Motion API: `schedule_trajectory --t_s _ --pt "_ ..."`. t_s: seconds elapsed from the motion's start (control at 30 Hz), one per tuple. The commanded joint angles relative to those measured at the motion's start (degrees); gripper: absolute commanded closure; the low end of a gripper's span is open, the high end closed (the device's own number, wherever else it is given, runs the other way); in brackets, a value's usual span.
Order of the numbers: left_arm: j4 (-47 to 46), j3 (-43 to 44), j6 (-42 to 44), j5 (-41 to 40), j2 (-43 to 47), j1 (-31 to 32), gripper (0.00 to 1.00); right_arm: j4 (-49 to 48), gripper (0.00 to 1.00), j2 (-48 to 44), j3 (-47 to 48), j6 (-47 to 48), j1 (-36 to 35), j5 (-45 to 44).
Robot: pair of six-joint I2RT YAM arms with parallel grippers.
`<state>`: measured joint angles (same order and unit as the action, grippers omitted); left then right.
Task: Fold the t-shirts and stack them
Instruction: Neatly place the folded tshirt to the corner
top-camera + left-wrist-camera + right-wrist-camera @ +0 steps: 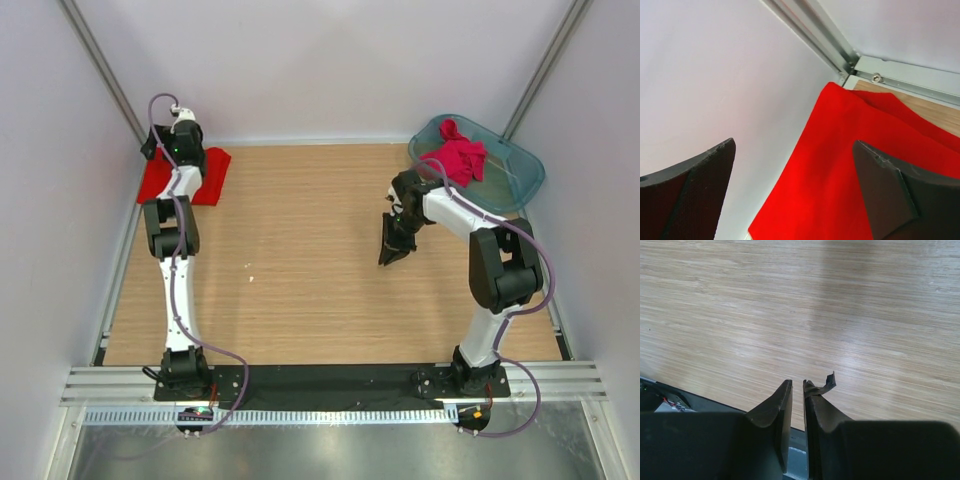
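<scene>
A folded bright red t-shirt (214, 176) lies at the table's far left corner, up against the left wall. My left gripper (794, 145) hangs just above it, open wide, with nothing between its fingers; the red t-shirt (840, 170) fills the space below them. A crumpled crimson-pink t-shirt (458, 158) sits in the teal tub (522, 172) at the far right. My right gripper (392, 254) hovers over bare wood right of the middle, pointing down, its jaws almost together with nothing held (797, 383). A scrap of torn pad sticks up from one fingertip (827, 382).
Grey walls close in the table on the left, back and right. A metal rail (840, 50) runs along the corner above the red shirt. The black base strip (320, 380) with both arm bases lines the near edge.
</scene>
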<state>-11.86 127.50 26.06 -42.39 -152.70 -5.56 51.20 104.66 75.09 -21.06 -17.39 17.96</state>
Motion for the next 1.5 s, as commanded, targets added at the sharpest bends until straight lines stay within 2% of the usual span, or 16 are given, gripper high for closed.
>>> schedule_trajectory --t_s 0.0,0.13,0.23,0.3,0.37,0.53,0.63,0.73,0.93,1.03,1.07,1.1,1.2,1.27,1.37,1.47 --pt "-4.23 0.04 0.74 -5.85 7.67 2.13 0.00 1.18 0.78 -2.97 1.55 0.93 0.34 -0.55" --pt "-3.96 -7.34 1.80 -10.59 16.01 6.78 0.00 1.36 0.78 -6.92 -0.02 0.41 0.34 -0.73" --pt "4.35 -15.68 -4.07 -10.96 25.58 11.00 0.00 1.36 0.77 -11.84 -2.13 0.58 0.34 -1.25" --pt "15.07 -22.95 -14.70 -7.99 33.91 13.81 0.00 1.10 0.77 -16.65 -4.85 -0.03 0.42 -1.35" --pt "18.61 -29.38 -21.80 -3.35 39.65 18.99 0.00 -0.82 0.76 -20.62 -7.92 -2.30 0.34 0.23" --pt "24.76 -48.18 -30.53 7.67 57.75 32.59 0.00 -7.16 0.74 -34.77 -21.37 -7.50 0.42 1.73" --pt "28.82 -59.32 -41.15 16.00 68.83 37.54 0.00 -13.65 0.74 -42.51 -29.36 -10.83 0.42 1.82" --pt "27.07 -72.42 -49.34 22.69 81.36 42.29 0.00 -27.93 0.71 -48.74 -38.77 -18.30 0.69 4.10" --pt "19.60 -93.46 -64.09 31.49 106.76 43.27 0.00 -50.88 0.64 -53.23 -55.73 -34.38 0.95 8.41" --pt "18.11 -101.99 -70.59 32.46 119.59 43.27 0.00 -64.24 0.55 -56.57 -66.80 -44.04 0.86 6.67" --pt "17.66 -103.93 -72.02 32.72 123.40 43.27 0.00 -66.64 0.35 -59.81 -69.35 -45.98 0.95 6.31" --pt "17.57 -108.30 -73.51 32.81 126.92 43.27 0.00 -68.50 0.01 -61.49 -73.81 -47.74 0.86 5.95" --pt "19.06 -115.88 -80.19 33.77 141.42 43.27 0.00 -66.25 0.00 -71.15 -78.69 -50.04 0.69 4.98" --pt "22.29 -119.40 -85.79 35.09 154.29 43.27 0.00 -58.62 0.01 -76.68 -79.31 -50.13 0.78 4.03" --pt "19.02 -120.64 -86.72 43.39 147.75 43.27 0.00 -46.75 0.00 -92.38 -78.87 -50.13 0.60 3.23" --pt "13.99 -122.57 -89.07 45.64 149.51 43.36 0.00 -36.20 0.00 -101.91 -78.87 -51.01 0.60 2.79"
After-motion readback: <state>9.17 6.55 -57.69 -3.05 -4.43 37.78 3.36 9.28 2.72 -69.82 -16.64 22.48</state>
